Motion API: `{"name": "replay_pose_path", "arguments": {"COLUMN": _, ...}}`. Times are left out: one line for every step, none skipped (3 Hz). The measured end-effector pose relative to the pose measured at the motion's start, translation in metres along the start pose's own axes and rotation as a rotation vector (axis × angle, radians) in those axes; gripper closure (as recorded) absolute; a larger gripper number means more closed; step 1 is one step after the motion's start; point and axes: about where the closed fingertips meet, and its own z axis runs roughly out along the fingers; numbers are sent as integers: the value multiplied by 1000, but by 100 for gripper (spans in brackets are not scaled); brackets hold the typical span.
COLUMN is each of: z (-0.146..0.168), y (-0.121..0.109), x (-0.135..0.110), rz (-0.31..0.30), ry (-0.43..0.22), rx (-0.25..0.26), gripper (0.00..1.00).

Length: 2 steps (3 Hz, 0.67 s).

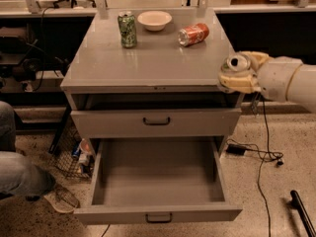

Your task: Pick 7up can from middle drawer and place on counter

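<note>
Pincer (pixel 239 74) sits at the right front corner of the tabletop (pixel 148 63), just off its edge and a little above its surface. It is clamped around the 7up can (pixel 237 62). The can's silver top shows; its body is mostly hidden by the fingers.

Middle drawer (pixel 158 215), below the tabletop, is pulled wide open with nothing inside.

Toward the tabletop's back: green can (pixel 127 29) upright, bowl (pixel 154 19), orange can (pixel 193 34) on its side.

Judged: pick done. Left to do: carry the can in over the tabletop, set it on the bare front part, release.
</note>
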Motion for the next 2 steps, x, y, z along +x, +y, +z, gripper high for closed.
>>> {"name": "replay_pose_path", "arguments": {"z": 29, "y": -27, "x": -44, "rz": 45, "ry": -71, "rx": -43, "gripper": 100}}
{"name": "replay_pose_path", "arguments": {"z": 30, "y": -27, "x": -45, "rz": 45, "ry": -71, "rx": -43, "gripper": 100}}
